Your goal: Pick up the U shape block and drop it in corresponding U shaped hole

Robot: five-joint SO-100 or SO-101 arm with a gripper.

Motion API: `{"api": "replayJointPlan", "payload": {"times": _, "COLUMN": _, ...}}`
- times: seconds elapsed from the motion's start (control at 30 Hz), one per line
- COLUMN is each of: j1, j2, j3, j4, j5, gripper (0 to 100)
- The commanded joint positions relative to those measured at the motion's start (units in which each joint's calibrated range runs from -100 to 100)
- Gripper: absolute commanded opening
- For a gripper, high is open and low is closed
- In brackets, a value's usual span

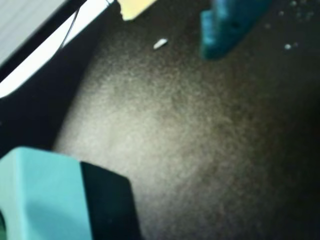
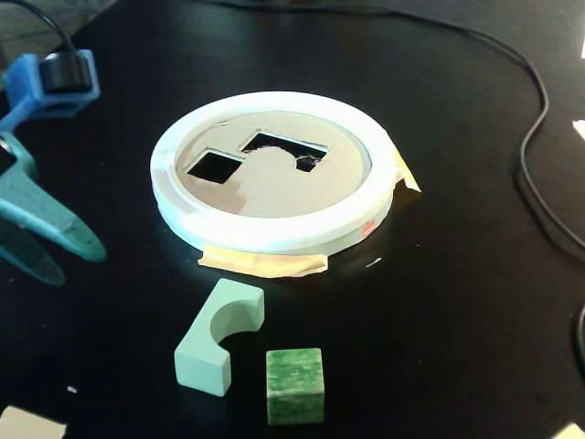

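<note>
One U shape block (image 2: pixel 218 337), pale mint and matte with a half-round notch, lies on the black table (image 2: pixel 457 302) just left of one marbled green cube (image 2: pixel 295 385), near the white-rimmed disc (image 2: pixel 274 174) with its two cutouts, the U shaped hole (image 2: pixel 281 149) and a square one (image 2: pixel 216 165). At the fixed view's left edge, the teal gripper (image 2: pixel 69 261) stands spread, holding nothing.

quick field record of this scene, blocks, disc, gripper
u block: on the black table, in front of the disc, untouched
cube: beside the u block, fixed view right, small gap
disc: white rim, taped down
u hole: empty
square hole: empty
gripper: at fixed view left, open, holding nothing
</note>
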Motion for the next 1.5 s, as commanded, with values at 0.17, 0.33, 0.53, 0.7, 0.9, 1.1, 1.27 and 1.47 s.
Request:
{"api": "replayJointPlan", "payload": {"times": 0.17, "j1": 0.97, "j2": -0.45, "j3": -1.87, "j4": -1.18, "j5": -0.20, "gripper": 91}}
{"api": "replayJointPlan", "payload": {"times": 0.33, "j1": 0.97, "j2": -0.45, "j3": -7.70, "j4": -0.98, "j5": -0.15, "gripper": 91}}
{"api": "replayJointPlan", "payload": {"times": 0.53, "j1": -0.40, "j2": 1.61, "j3": -14.17, "j4": 0.12, "j5": -0.15, "gripper": 91}}
{"api": "replayJointPlan", "payload": {"times": 0.7, "j1": -0.65, "j2": 25.08, "j3": -29.10, "j4": -1.08, "j5": -0.15, "gripper": 91}}
{"api": "replayJointPlan", "payload": {"times": 0.9, "j1": -0.77, "j2": 61.09, "j3": -53.33, "j4": -0.58, "j5": 0.34, "gripper": 91}}
{"api": "replayJointPlan", "payload": {"times": 1.1, "j1": -0.90, "j2": 82.13, "j3": -68.08, "j4": 0.22, "j5": 0.34, "gripper": 91}}
{"api": "replayJointPlan", "payload": {"times": 1.27, "j1": -0.90, "j2": 94.14, "j3": -72.55, "j4": 0.12, "j5": 0.34, "gripper": 90}}
{"api": "replayJointPlan", "payload": {"times": 1.47, "j1": -0.90, "j2": 101.39, "j3": -76.28, "j4": -0.28, "j5": 0.34, "gripper": 90}}
